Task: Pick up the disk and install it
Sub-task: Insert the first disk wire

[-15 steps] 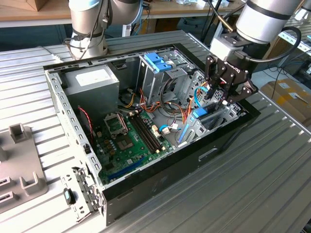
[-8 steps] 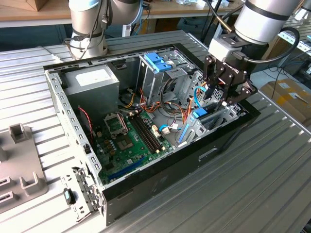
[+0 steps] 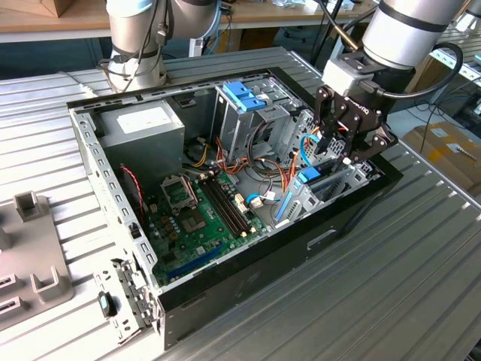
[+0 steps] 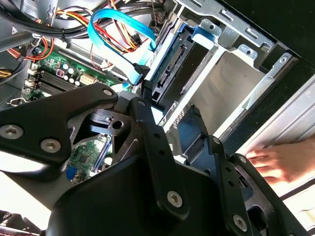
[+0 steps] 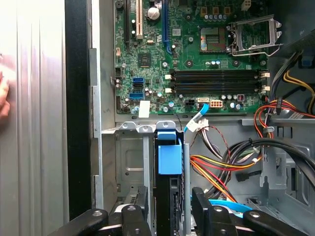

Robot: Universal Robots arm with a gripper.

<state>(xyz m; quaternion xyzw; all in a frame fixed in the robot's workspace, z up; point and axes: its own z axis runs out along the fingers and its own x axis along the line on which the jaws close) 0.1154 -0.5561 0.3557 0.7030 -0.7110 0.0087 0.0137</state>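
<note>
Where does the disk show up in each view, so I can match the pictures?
Exterior view: the disk shows as a blue patch toward the exterior view's right, just past the motherboard.
First wrist view: disk edge-on in the metal bay, bordering the motherboard.
Second wrist view: disk slotted in the metal bay, motherboard behind it.
Shared landmark: the green motherboard.

Bright, even room light fills the exterior view, leaving a pale sheen on the ribbed tabletop [image 3: 421, 248] beside the pincer [image 3: 336, 150] and soft shadow in the case [image 3: 248, 282] below it. In the second wrist view the pincer's links go near-black against a blown-out white patch; in the first wrist view glare washes the tabletop.
</note>
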